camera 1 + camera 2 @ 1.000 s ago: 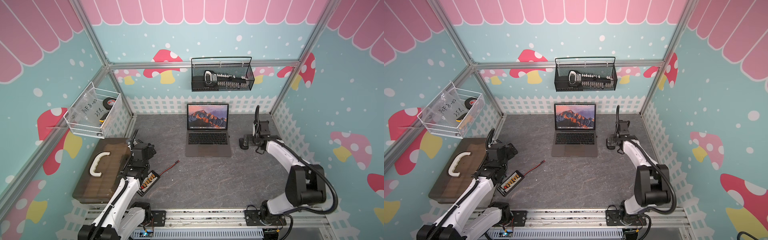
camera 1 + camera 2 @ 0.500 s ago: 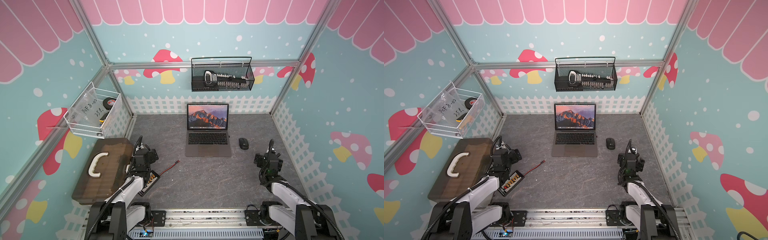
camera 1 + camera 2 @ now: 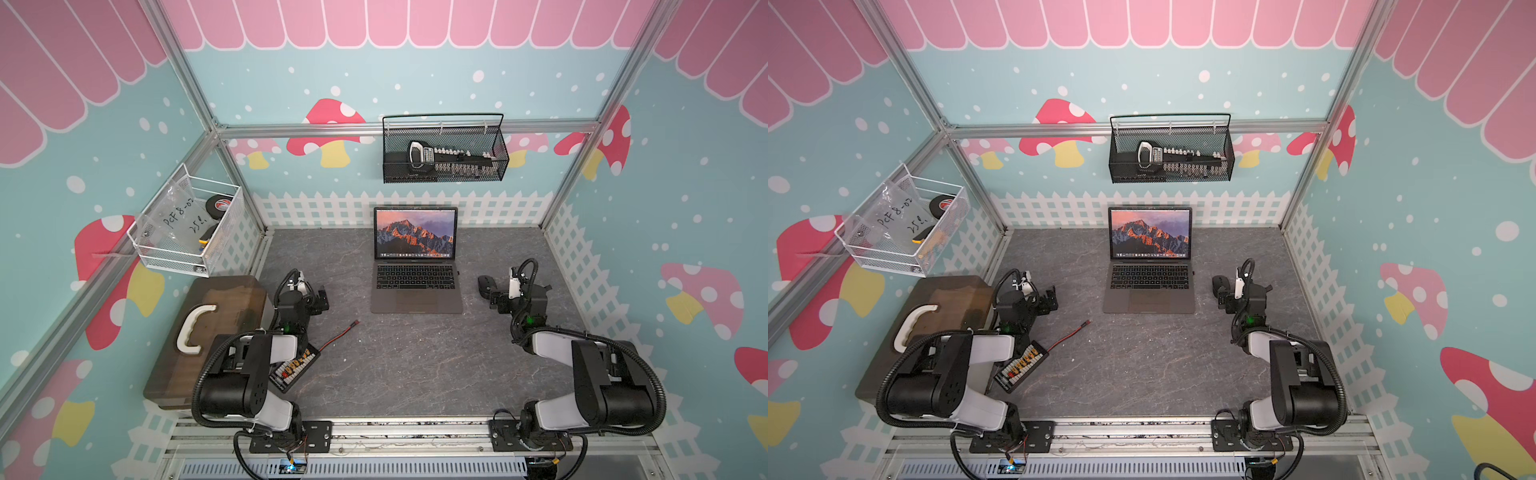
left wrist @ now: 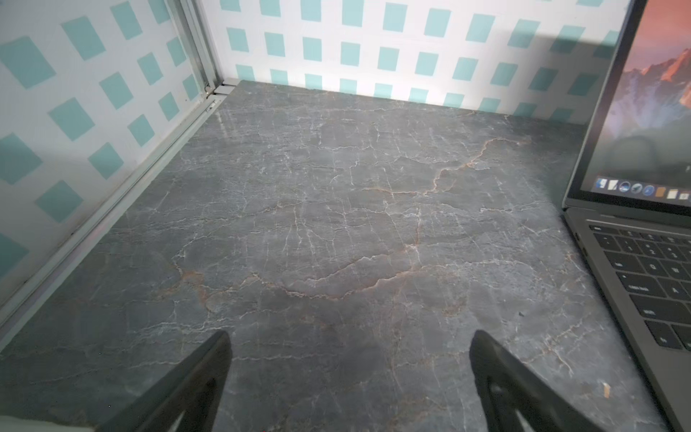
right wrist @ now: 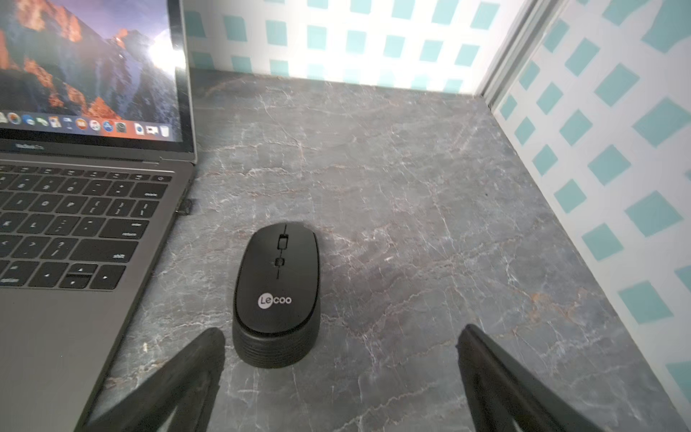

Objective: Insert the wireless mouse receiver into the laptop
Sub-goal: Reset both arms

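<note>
Pulled back behind the mouse (image 5: 278,291), the right gripper (image 5: 340,331) is held apart, empty, like the left gripper (image 4: 349,336). The tiny black wireless mouse receiver (image 5: 186,207) is set against the laptop's (image 5: 74,336) right edge, bare table (image 5: 411,224) alongside.

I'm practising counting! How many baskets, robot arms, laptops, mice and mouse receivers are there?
Baskets: 2
Arms: 2
Laptop: 1
Mouse: 1
Receiver: 1
Total: 7
</note>
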